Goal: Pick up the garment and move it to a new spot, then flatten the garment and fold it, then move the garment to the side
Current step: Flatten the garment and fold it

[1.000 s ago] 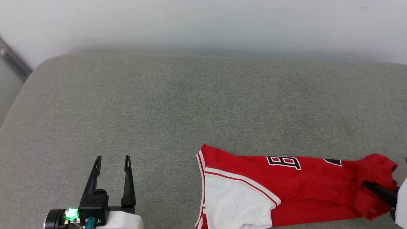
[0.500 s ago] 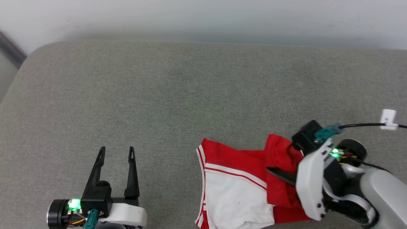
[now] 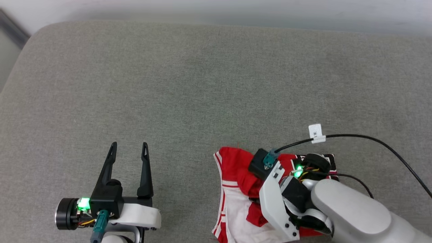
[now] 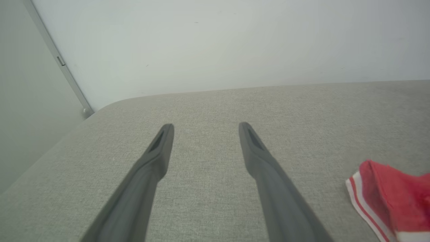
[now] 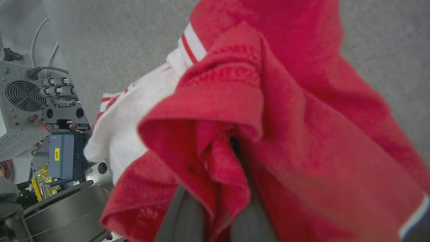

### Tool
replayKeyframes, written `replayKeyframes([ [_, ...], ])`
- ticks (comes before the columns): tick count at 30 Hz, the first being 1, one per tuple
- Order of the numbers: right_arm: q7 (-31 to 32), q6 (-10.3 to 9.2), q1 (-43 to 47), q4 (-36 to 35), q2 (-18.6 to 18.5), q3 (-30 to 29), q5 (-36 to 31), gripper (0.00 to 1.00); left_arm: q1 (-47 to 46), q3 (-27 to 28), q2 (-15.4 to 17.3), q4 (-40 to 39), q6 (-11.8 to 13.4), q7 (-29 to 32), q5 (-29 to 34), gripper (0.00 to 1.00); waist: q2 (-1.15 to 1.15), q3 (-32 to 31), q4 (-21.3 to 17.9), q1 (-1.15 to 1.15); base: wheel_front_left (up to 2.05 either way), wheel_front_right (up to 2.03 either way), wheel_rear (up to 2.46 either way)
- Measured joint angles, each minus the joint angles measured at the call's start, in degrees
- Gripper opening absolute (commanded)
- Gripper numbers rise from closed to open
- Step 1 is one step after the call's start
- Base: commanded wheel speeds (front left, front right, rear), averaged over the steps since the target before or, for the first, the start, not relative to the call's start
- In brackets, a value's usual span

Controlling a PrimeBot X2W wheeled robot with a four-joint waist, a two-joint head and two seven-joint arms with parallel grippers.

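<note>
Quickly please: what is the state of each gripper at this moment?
Left gripper: jaws open, holding nothing.
Right gripper: jaws closed on a bunched red fold of the garment.

Our left gripper (image 3: 130, 145) rests with fingers (image 3: 145, 168) spread wide, while our right gripper (image 5: 215, 208), wrist turned leftward, seems clamped tight on the garment (image 5: 302, 134).
</note>
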Motion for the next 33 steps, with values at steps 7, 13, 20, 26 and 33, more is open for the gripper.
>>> replayKeyframes([
  [7,-7.93,0.05,-1.57,3.72,0.20,5.08,-0.12,1.00,0.11,0.60,-0.26,0.76,-0.08,0.00,0.07,1.00,0.00,-1.09,-0.32,0.00,0.00,0.00,0.00],
  [13,-17.16,0.01,-2.29,-2.18,-4.32,2.38,-3.31,1.00,1.60,1.43,-0.32,0.83,-0.27,-0.01,0.14,1.00,0.00,-3.97,-1.45,0.00,0.00,0.00,0.00],
  [20,-31.40,0.02,3.16,-6.38,-6.14,-17.26,-11.54,1.00,3.88,2.32,-0.38,0.58,-0.34,-0.01,0.27,1.00,0.00,-6.89,-4.05,0.00,0.00,0.00,0.00],
  [26,-43.23,0.01,13.19,-6.47,-1.19,-36.21,-23.73,1.00,4.88,2.35,-0.43,0.29,-0.48,0.00,0.51,1.00,0.00,-8.62,-6.12,-0.01,0.00,0.00,0.00],
  [33,-50.47,0.00,24.49,-7.44,6.89,-52.22,-32.81,1.00,5.76,2.37,-0.48,-0.04,-0.71,0.00,0.56,1.00,0.00,-9.80,-7.17,-0.01,0.00,0.00,0.00],
])
